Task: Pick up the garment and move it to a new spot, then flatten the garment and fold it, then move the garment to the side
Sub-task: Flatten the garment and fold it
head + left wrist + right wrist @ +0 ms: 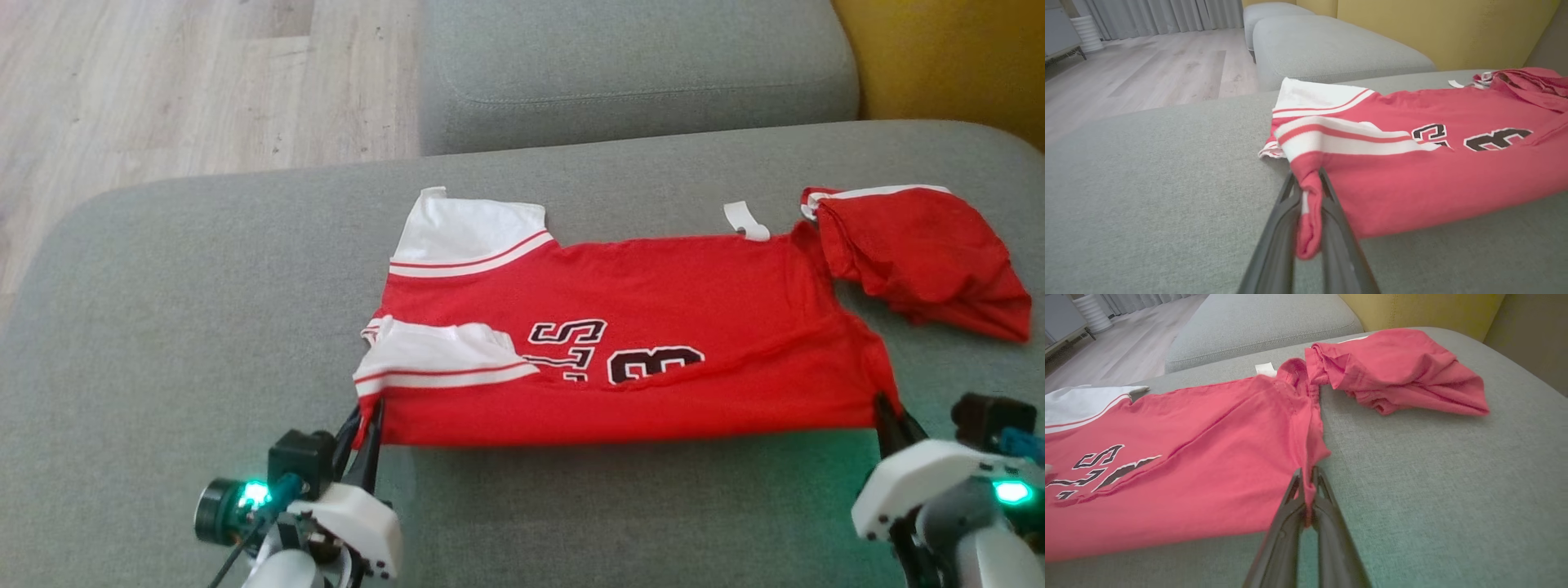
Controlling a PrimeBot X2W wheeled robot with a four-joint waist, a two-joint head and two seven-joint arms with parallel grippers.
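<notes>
Evenly stretched: the jersey (pixel 653 327) is held by its near edge on the grey cushion (pixel 163 327).
At its striped corner the left claw (pixel 367 425) is clenched on cloth, at the plain corner the right claw (pixel 886 412), likely to hold the fold taut.

Living room, someone's home. Grey fabric sofa (pixel 204 367) with a second seat cushion (pixel 637 65) behind it. Pale wood-plank floor (pixel 163 82). Long grey curtains (pixel 1167 14) reach the floor.

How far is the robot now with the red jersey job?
Done: the jersey lies mostly flat on the grey cushion. In hand: the left gripper and right gripper each pinch a near corner. Remaining: smoothing the bunched sleeve, folding, moving it aside.
</notes>
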